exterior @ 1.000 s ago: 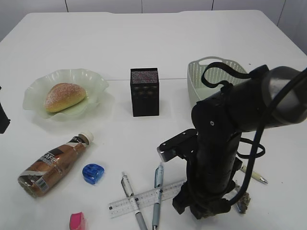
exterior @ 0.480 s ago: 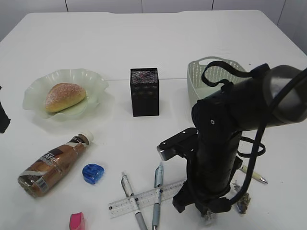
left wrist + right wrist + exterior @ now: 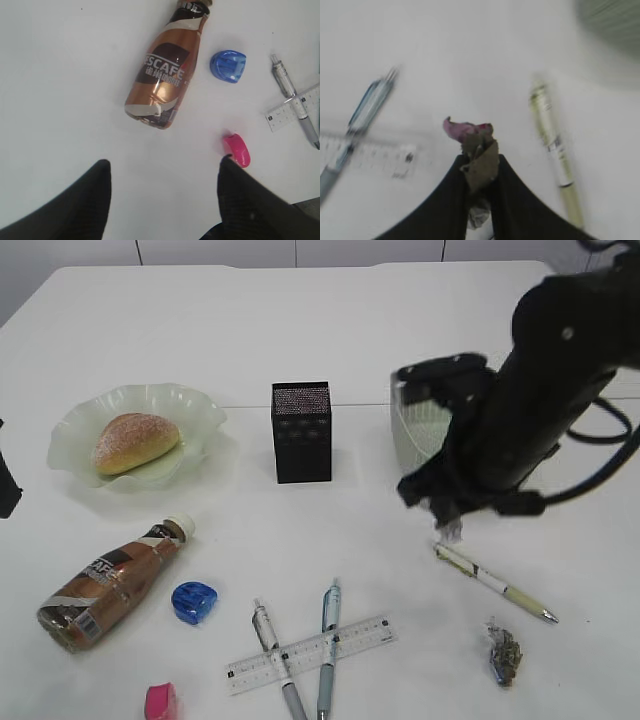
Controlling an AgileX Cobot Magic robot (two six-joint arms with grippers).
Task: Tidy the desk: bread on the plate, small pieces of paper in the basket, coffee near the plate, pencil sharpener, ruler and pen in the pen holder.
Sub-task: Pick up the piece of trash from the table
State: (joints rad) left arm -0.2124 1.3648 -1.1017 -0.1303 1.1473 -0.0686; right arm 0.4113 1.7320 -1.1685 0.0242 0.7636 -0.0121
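My right gripper (image 3: pixel 447 523) hangs above the table in front of the pale green basket (image 3: pixel 412 426), shut on a small crumpled piece of paper (image 3: pixel 480 159) (image 3: pixel 452 533). Another crumpled piece of paper (image 3: pixel 504 653) lies at the front right. The bread (image 3: pixel 135 442) sits on the green plate (image 3: pixel 70 430). The coffee bottle (image 3: pixel 108 581) (image 3: pixel 162 80) lies on its side below the plate. A blue pencil sharpener (image 3: pixel 194 602), a ruler (image 3: pixel 311 652), two pens (image 3: pixel 276 655) (image 3: pixel 327 640) and a cream pen (image 3: pixel 494 583) lie at the front. The black pen holder (image 3: pixel 301 431) stands mid-table. My left gripper (image 3: pixel 162 172) is open over bare table.
A pink object (image 3: pixel 161 702) (image 3: pixel 237 149) lies at the front edge, beside my left gripper's right finger (image 3: pixel 240 190). The ruler lies across the two pens. The right arm hides part of the basket.
My right gripper has shut on a piece of paper at the front of the table and risen with it up toward the basket, uncovering the cream pen. The left gripper stayed still.
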